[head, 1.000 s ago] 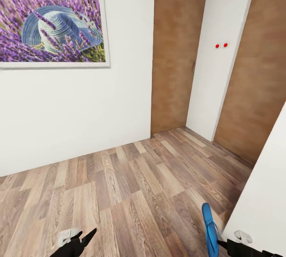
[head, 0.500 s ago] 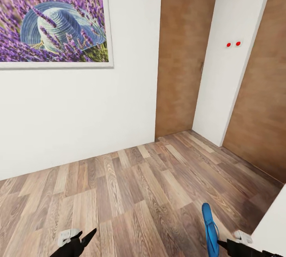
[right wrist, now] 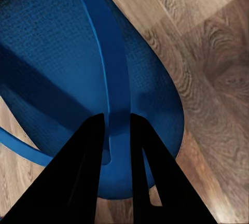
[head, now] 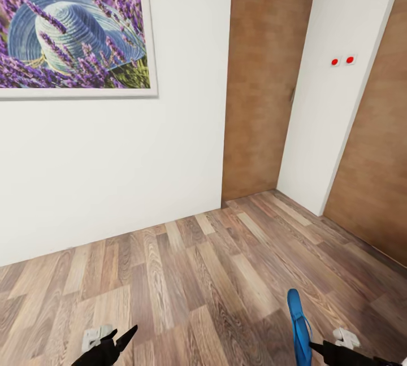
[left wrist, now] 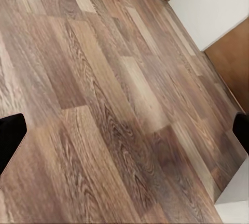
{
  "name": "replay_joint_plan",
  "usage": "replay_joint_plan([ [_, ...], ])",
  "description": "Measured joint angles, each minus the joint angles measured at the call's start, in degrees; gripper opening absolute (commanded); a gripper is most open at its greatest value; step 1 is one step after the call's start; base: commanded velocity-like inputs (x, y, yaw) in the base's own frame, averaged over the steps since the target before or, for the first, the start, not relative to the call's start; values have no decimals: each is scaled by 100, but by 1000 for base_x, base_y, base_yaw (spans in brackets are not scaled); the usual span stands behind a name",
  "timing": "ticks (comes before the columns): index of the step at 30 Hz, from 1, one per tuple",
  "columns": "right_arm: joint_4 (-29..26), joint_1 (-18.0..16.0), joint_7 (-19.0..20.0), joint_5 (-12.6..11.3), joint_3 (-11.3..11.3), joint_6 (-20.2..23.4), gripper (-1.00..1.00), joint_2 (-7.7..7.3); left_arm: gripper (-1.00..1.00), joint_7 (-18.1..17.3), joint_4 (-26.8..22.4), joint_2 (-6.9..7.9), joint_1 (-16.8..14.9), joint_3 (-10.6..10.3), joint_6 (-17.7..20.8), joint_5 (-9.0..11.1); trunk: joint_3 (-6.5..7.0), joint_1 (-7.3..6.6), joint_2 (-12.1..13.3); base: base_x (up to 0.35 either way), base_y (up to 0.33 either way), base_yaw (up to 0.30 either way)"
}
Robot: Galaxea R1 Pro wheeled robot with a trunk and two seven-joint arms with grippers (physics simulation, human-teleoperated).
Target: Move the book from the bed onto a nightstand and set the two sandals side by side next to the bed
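The right fingers [right wrist: 118,130] pinch one sandal [head: 298,323] by its strap, its long axis pointing ahead above the floor [head: 186,275], off the right arm. The left fingers [head: 116,339] are parted and empty, so I judge the set-down falls to the right arm.

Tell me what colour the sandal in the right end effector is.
Bright blue: the sandal shows best in the right wrist view, pinched by the right end effector.

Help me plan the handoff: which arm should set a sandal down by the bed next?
Right. The right gripper is shut on the sandal's strap, sole hanging on edge above the floor. The left gripper holds nothing.
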Motion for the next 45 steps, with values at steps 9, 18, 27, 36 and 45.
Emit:
replay_joint_plan([
  [9, 1, -2, 5, 0, 0, 1, -100, -1, 100, 0, -3, 3, 1, 1, 0, 1, 0, 0, 0, 324, 0, 89],
  [18, 2, -2, 6, 0, 0, 1, -100, 0, 100, 1, -2, 2, 2, 1, 0, 1, 0, 0, 0, 324, 0, 281],
  [27, 2, -2, -1, 0, 3, 1, -100, 0, 100, 2, -2, 0, 1, 1, 0, 1, 0, 0, 0, 324, 0, 293],
  [36, 2, -2, -3, 0, 2, 1, -100, 1, 100, 9, -2, 0, 2, 1, 0, 1, 0, 0, 0, 323, 0, 293],
  [45, 2, -2, -3, 0, 4, 0, -100, 0, 100, 18, -2, 0, 2, 1, 0, 0, 0, 2, 0, 237, 0, 293],
])
